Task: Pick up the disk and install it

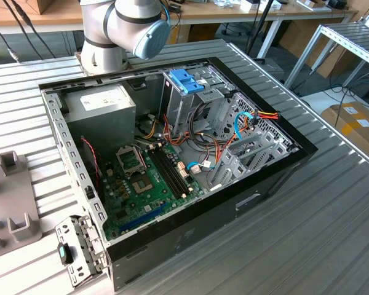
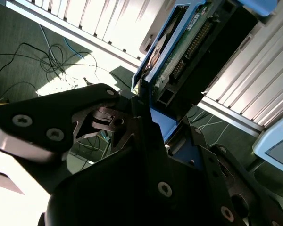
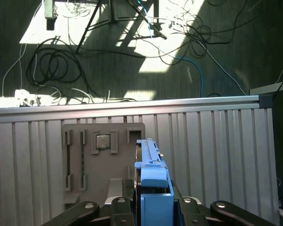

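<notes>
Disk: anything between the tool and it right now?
Nothing visible. The tool is shut on the disk, its fingers clamping the blue carrier directly. Both wrist views show the disk edge-on in the grasp, with the slatted table behind it.

Blues against black and silver.
Inside the black computer case [image 1: 190, 236], a green motherboard [image 1: 141, 184] and a blue cage handle [image 1: 187, 80]; around the case, a ribbed silver-grey table [image 1: 320, 233]; the disk [image 3: 154, 193] has a bright blue frame.
</notes>
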### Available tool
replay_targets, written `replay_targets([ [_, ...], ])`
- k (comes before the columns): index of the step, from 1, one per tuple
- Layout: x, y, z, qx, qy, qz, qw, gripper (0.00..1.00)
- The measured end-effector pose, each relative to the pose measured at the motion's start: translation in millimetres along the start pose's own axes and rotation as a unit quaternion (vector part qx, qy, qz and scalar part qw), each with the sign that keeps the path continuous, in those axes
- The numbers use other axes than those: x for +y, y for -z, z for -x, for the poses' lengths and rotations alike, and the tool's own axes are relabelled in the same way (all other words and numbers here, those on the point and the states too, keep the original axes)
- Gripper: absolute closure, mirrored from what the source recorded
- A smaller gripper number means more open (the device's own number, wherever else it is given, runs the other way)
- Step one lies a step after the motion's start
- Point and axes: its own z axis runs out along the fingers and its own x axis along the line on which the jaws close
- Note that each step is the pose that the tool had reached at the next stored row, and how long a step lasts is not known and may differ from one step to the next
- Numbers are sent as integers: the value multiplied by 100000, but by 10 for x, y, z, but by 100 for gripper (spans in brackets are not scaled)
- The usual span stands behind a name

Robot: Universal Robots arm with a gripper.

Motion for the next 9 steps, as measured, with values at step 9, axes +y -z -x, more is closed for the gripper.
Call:
replay_targets([
  [9,9,190,17,1,0,0,100000,63],
])
